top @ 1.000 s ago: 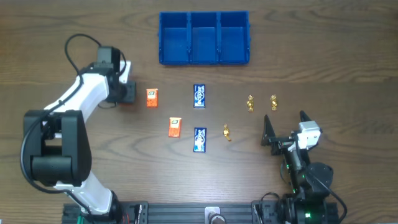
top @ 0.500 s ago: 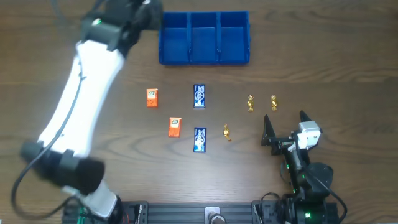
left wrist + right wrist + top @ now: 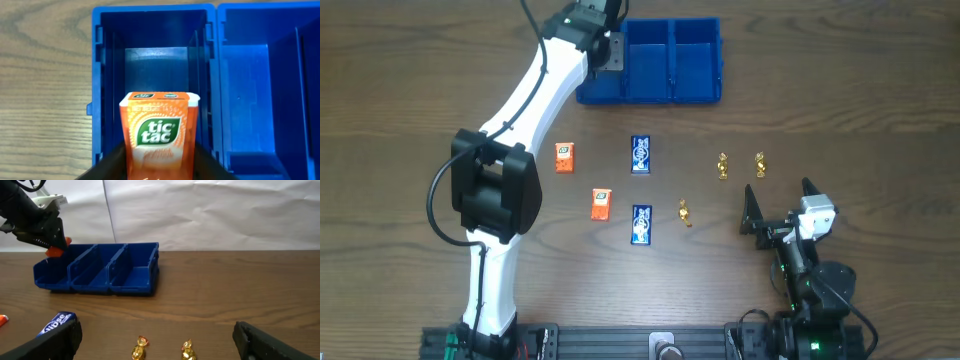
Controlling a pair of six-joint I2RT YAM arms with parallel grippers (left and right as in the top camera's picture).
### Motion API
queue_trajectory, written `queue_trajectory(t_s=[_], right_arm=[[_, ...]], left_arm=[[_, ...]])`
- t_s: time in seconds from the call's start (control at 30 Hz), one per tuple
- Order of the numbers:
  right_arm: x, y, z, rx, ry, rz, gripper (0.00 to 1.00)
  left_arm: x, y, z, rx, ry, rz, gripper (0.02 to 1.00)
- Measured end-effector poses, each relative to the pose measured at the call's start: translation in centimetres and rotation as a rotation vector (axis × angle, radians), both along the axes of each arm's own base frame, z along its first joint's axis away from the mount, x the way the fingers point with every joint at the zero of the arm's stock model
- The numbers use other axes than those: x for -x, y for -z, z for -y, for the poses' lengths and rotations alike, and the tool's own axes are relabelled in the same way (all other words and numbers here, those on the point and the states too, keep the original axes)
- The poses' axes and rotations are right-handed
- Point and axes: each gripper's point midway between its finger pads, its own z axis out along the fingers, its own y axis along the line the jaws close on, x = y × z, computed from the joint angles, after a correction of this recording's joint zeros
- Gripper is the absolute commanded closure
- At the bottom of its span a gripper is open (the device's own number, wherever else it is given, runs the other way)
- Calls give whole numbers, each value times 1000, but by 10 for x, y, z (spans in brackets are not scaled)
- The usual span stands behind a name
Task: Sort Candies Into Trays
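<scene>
The worktop (image 3: 880,110) is a dark brown board with wood grain running along its length and a dull sheen. Behind its far edge, in the right wrist view, hangs a white sheet (image 3: 225,215), creased and wrinkled, reaching down to the worktop. A thin dark line (image 3: 109,210), seam or cord, slants down the sheet over the left half of that edge.

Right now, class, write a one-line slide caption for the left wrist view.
Left end effector grips an orange candy box over the end compartment of the blue tray.
</scene>
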Motion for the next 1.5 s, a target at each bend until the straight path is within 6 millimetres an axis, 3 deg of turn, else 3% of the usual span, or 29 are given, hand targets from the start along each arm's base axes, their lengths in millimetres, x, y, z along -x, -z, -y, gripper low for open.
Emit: queue_trajectory(t_s=[0.07,0.2,0.3,0.4,0.43,0.47,0.53,0.6,0.67,0.73,0.77,0.83,1.07,1.2,1.33,1.5], right_arm=[[0,0,0,0,0,0,3],[0,0,0,0,0,0,3],[0,0,0,0,0,0,3],[0,0,0,0,0,0,3],[0,0,0,0,0,0,3],[0,0,0,0,0,0,3],[0,0,0,0,0,0,1],[0,0,0,0,1,1,3],[0,0,0,0,0,0,3],[0,0,0,0,0,1,3],[0,0,0,0,0,1,3],[0,0,0,0,0,1,3],[0,0,0,0,0,0,3],[0,0,0,0,0,0,3],[0,0,0,0,0,0,3],[0,0,0,0,0,0,3]], left_arm=[[-1,0,-2,6,-9,-1,126],[-2,-1,-5,6,-20,1,56],[4,-19,-10,6,-33,47,29],[37,-59,-25,34,-44,127,23],[65,-96,-36,63,-48,202,23],[79,-117,-41,83,-50,256,23],[111,-132,-55,97,-53,299,36],[138,-113,-65,78,-55,261,47],[150,-75,-70,46,-58,181,49],[171,-4,-80,-11,-68,28,51],[180,19,-84,-25,-73,-25,51],[192,47,-88,-34,-79,-89,53],[178,77,-78,2,-91,-95,66],[181,97,-79,-10,-98,-142,104],[181,107,-78,-9,-107,-159,231],[181,113,-76,7,-111,-170,518]])
